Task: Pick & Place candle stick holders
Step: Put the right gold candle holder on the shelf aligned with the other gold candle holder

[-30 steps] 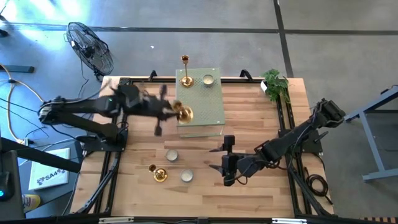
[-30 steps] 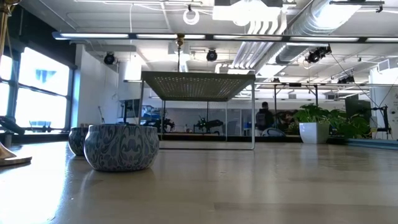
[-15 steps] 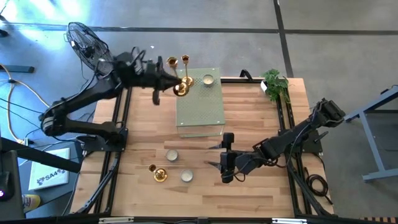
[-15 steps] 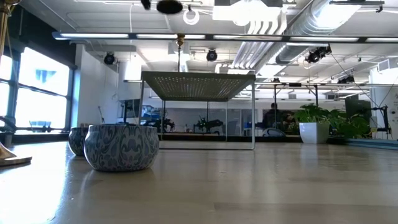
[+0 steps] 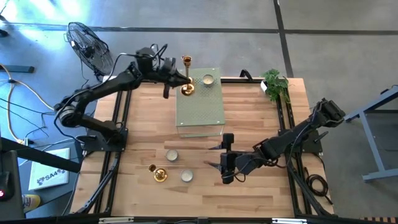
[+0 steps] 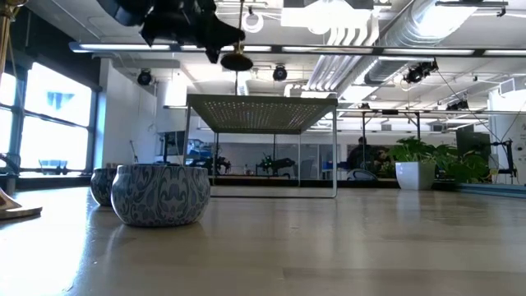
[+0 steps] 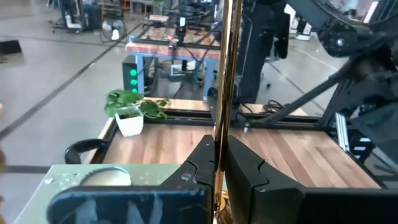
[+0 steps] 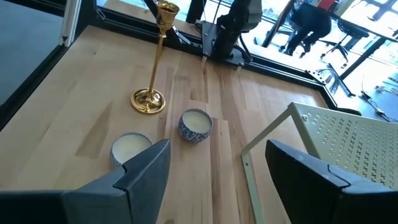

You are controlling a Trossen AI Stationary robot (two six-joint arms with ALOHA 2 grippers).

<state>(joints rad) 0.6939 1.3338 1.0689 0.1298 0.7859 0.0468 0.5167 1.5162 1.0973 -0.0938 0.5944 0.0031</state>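
My left gripper [image 5: 179, 79] is over the far left corner of the pale green perforated slab [image 5: 200, 106], shut on a gold candle stick holder [image 5: 188, 89]. Its round base [image 6: 237, 61] hangs above the slab. A second gold holder [image 5: 185, 60] stands just beyond it on the slab, and a cream cup [image 5: 208, 79] sits at the slab's far edge. A third gold holder [image 5: 158, 174] and two cups [image 5: 171, 155] [image 5: 186, 176] stand on the table near the front. My right gripper [image 5: 225, 163] is open and empty, right of them. My left gripper pinches the holder's slim stem [image 7: 219, 124] between its two fingers [image 7: 249, 177]. The fingers come about level from the table's left and lie across the stem. The holder hangs upright, its base clear of the slab.
A small potted plant [image 5: 274, 84] stands at the table's far right corner. A floor fan [image 5: 90, 46] stands off the table at the far left. The right wrist view shows the third gold holder [image 8: 149, 99], the two cups [image 8: 196, 124] and the slab's raised edge [image 8: 336, 137].
My left gripper has carried the gold holder from the slab's near left part toward the table's far edge. It has then come down over the slab's far left corner. The holder has stayed upright in the hold.
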